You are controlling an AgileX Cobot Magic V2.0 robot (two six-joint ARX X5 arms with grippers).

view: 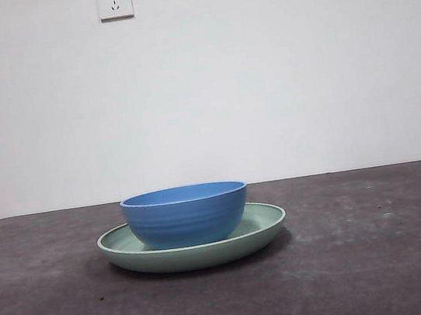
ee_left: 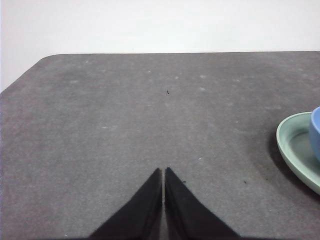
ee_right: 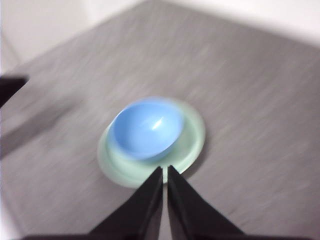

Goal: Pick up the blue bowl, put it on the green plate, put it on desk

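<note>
Your left gripper (ee_left: 163, 172) shows as two matte black jaws, each a long tapering wedge, broad at the base and narrowing to a fine tip. Only a thin pale seam divides them along their inner edges. Surfaces look plain: you can make out no screws, cables or markings.

Your right gripper (ee_right: 164, 171) has the same build: two black wedge-shaped jaws, pointed tips, a thin light seam between them. That view is motion-blurred, so surface detail is unreadable.

At the left edge of the right wrist view, upper half, you see a small black tip; blurred, shape unclear.
</note>
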